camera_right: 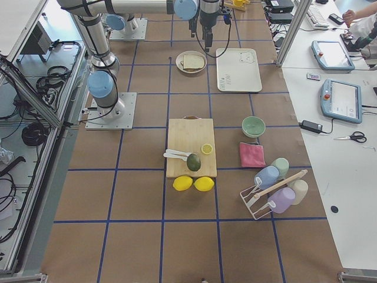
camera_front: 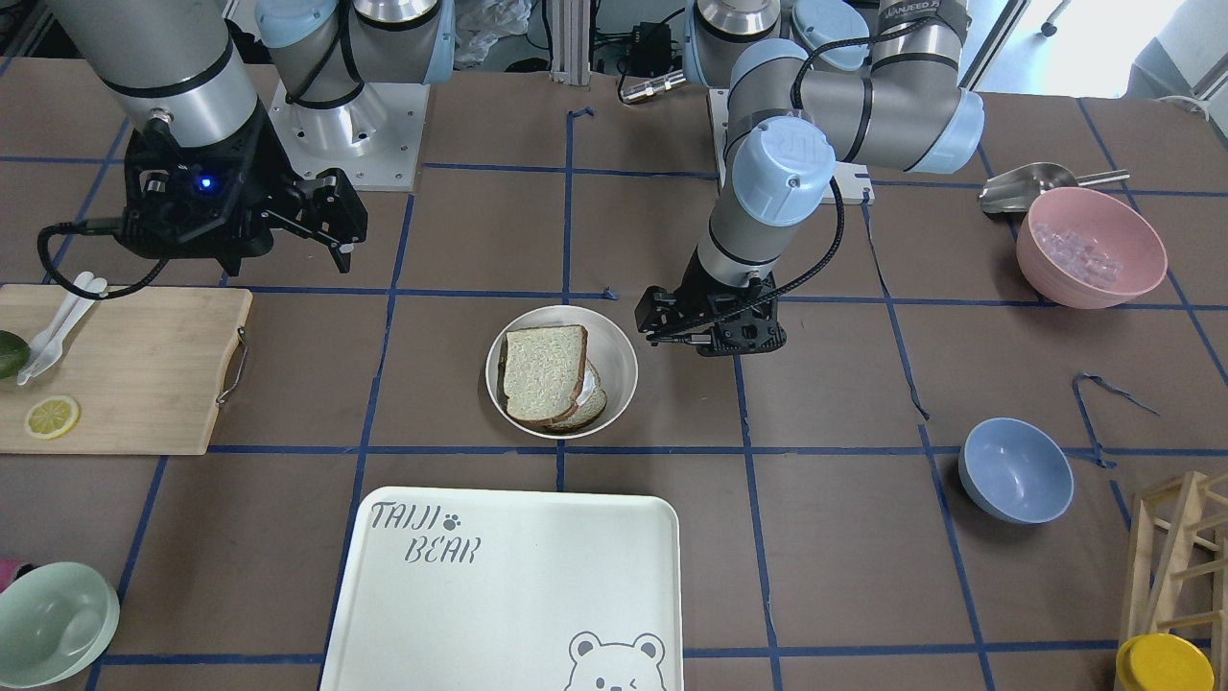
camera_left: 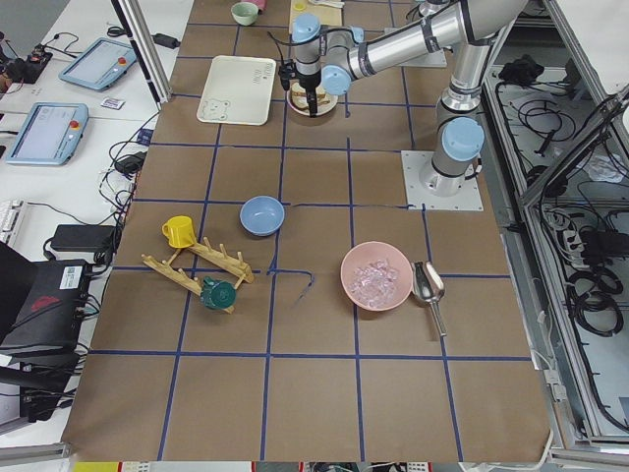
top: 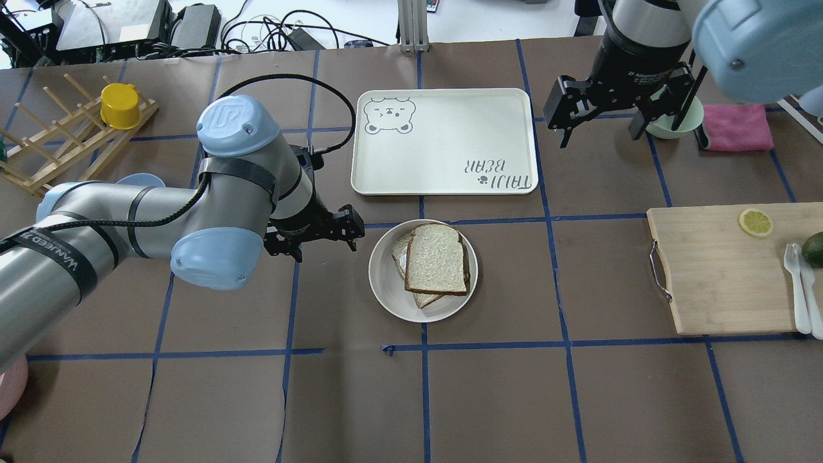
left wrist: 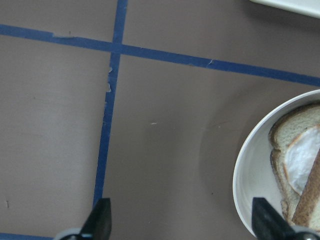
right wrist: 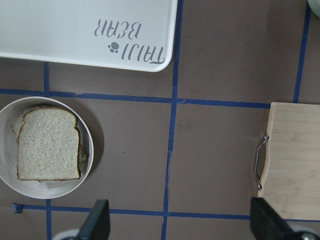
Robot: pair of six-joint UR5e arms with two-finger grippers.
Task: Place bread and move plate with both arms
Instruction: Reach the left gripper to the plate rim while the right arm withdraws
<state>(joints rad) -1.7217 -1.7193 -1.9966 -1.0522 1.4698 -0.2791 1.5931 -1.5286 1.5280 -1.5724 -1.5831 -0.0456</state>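
Plain square pale bread slice [top: 437, 258] lies in round cream-white plate [top: 386, 292], frame centre. Left gripper [top: 326, 247] raised to the side of the plate, jaws apart, likely for rim grasp; right gripper [top: 598, 132] raised upper right, spread, empty.

Bread [top: 437, 257] covers most of the lower slice [top: 398, 247]; only one edge and a bit of white topping show. Left wrist view: plate [left wrist: 252, 175] is cut by the right edge, and left claw [left wrist: 182, 220] shows just fingertips at the bottom. Right wrist view: same for right claw [right wrist: 182, 220]; tray [right wrist: 75, 30] is cut at the top, board [right wrist: 295, 160] at the right. Overhead: right claw hides part of a green bowl [top: 661, 127]. Side views: claws too small to read.
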